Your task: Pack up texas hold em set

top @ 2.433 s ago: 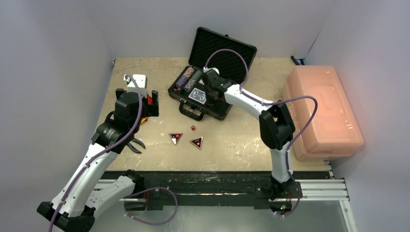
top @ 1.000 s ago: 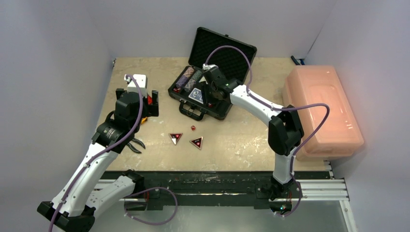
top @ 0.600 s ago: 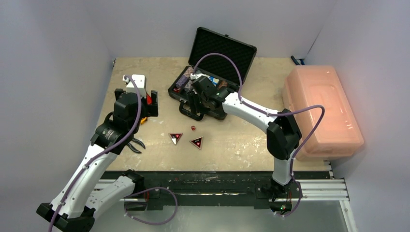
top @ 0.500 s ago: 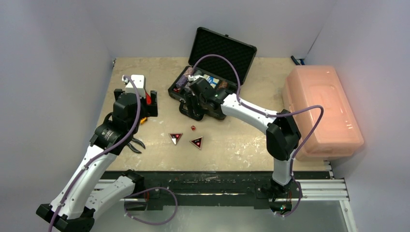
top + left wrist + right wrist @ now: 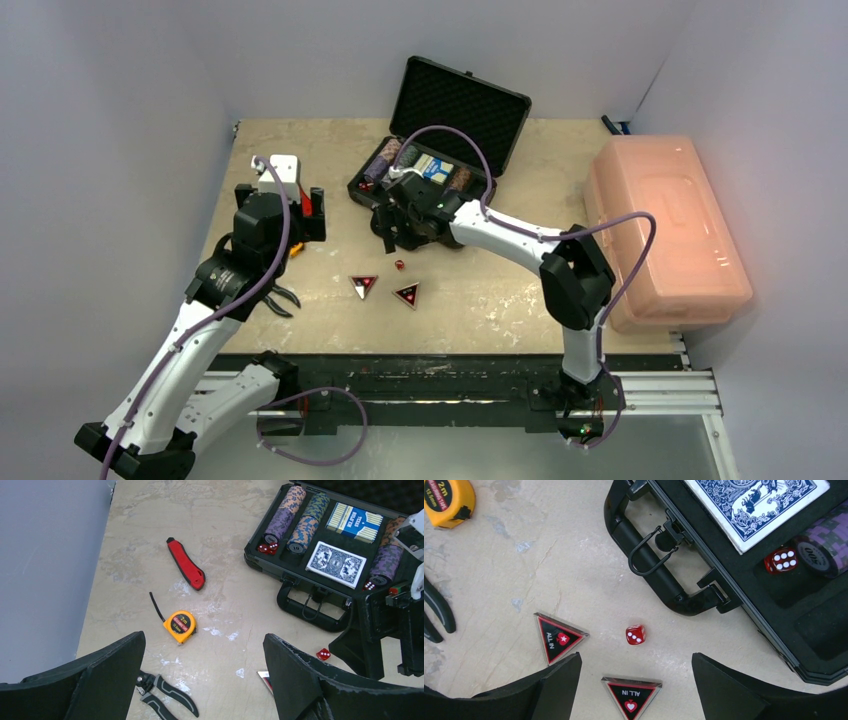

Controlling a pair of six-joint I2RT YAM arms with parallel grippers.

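Right gripper point(image 5: 636, 662), jaws apart and empty, has left the briefcase point(image 5: 819, 635) for the loose die point(image 5: 635, 634) at centre frame; pickup likely next.

We read "ALL IN" on a triangular button point(image 5: 558, 637) with a star and on a second triangular button point(image 5: 631, 692) with a heart, both just before the briefcase point(image 5: 651, 572). Left of the briefcase, the yellow tape measure point(image 5: 180, 626) says "2m". Inside the briefcase, the blue card box point(image 5: 355, 516) reads "TEXAS HOLD'EM".
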